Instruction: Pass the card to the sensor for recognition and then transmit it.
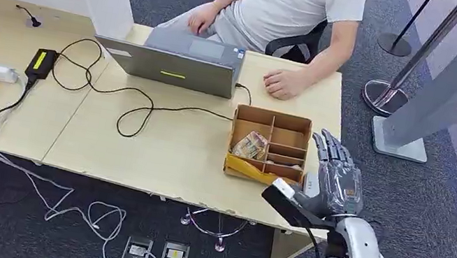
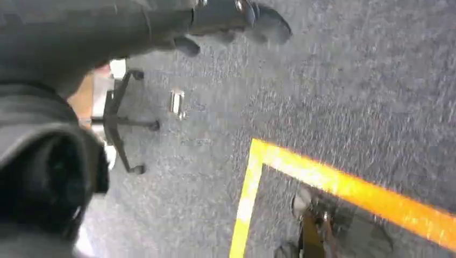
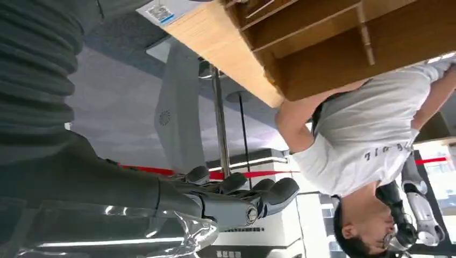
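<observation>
The robot's right hand (image 1: 336,176) is raised at the near right corner of a wooden table (image 1: 160,138). Its fingers (image 1: 326,146) are straight and spread apart, pointing away from the robot, and they hold nothing. In the right wrist view the same hand (image 3: 236,201) shows loose, slightly parted fingers with open air around them.

Just beside those fingers, toward the table's middle, sits an open cardboard box (image 1: 269,146) split into compartments. A crumpled packet (image 1: 250,145) lies in the compartment farthest from the fingers. No card can be clearly picked out in any view; its place cannot be told.

Beyond the fingertips, a person (image 1: 289,12) in a grey T-shirt sits at the far edge of the table, one hand (image 1: 282,82) resting flat on the wood, near an open laptop (image 1: 177,60). A grey kiosk stand (image 1: 452,90) rises on the carpet past the fingers' outer side.

The left hand (image 2: 236,19) hangs over grey carpet crossed by yellow tape (image 2: 322,183). Its dark fingers are blurred, and whether they are released or clenched cannot be told.
</observation>
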